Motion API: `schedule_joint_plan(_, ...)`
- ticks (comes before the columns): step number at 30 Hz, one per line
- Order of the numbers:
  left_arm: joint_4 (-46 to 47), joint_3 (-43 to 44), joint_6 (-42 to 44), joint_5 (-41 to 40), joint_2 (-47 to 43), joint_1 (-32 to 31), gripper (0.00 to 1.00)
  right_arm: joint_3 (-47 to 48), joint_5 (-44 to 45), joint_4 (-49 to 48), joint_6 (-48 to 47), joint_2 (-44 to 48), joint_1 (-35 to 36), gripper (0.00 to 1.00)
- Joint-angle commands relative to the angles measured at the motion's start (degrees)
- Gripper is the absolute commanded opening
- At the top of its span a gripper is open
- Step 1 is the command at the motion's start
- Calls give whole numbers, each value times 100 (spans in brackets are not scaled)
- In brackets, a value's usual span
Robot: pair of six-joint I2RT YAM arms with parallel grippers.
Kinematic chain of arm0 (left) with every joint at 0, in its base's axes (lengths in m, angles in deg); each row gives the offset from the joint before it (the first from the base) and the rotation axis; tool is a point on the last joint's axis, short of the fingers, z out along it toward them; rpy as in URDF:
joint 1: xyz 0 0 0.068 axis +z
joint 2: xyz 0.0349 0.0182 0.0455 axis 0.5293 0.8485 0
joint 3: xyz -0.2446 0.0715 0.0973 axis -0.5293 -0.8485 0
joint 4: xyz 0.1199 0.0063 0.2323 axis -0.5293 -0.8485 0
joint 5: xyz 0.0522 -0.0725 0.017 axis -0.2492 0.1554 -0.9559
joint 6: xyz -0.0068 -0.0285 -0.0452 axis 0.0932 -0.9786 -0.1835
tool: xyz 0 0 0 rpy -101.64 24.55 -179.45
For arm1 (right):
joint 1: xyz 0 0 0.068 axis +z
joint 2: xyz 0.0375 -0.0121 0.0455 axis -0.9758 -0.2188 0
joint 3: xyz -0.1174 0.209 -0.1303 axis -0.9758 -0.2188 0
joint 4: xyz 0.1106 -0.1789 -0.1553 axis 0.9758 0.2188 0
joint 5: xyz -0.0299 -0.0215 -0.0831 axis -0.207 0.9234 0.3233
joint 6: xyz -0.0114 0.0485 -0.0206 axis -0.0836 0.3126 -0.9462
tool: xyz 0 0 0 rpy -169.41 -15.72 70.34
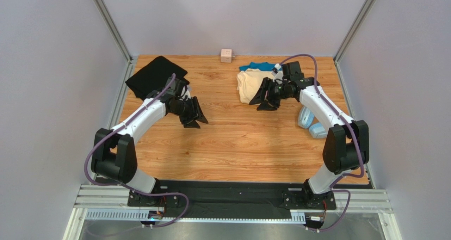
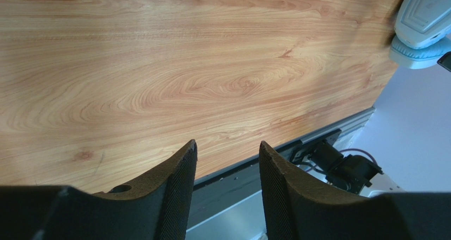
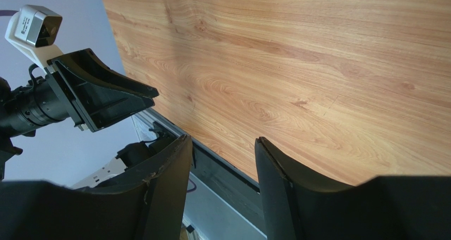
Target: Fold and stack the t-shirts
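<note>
Left tool (image 1: 194, 116): half open, empty
Right tool (image 1: 267, 99): half open, empty
Black t-shirt (image 1: 151, 76): table (image 1: 238, 139), 10 o'clock
Cream t-shirt (image 1: 247, 85): 1 o'clock

Wooden table (image 1: 233, 139) with black shirt (image 1: 151, 76), cream shirt (image 1: 247, 85), teal shirt (image 1: 256, 66), headphones (image 1: 309, 122), cube (image 1: 226, 55).

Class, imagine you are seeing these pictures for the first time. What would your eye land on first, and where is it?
The left arm and right arm reach over the wooden table, with the left fingers and right fingers apart and empty. At the far left lies a black t-shirt. Right of centre, a cream t-shirt has a teal t-shirt peeking out behind it.
</note>
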Motion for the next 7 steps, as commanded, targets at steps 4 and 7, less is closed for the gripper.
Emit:
schedule_joint_plan(4,-32,-64,-45,54,-201,3,52,380,-55,-45,420,-290,278,53)
schedule_joint_plan(7,48,-143,-133,28,-333,-6,52,432,-117,-195,640,-369,611,53)
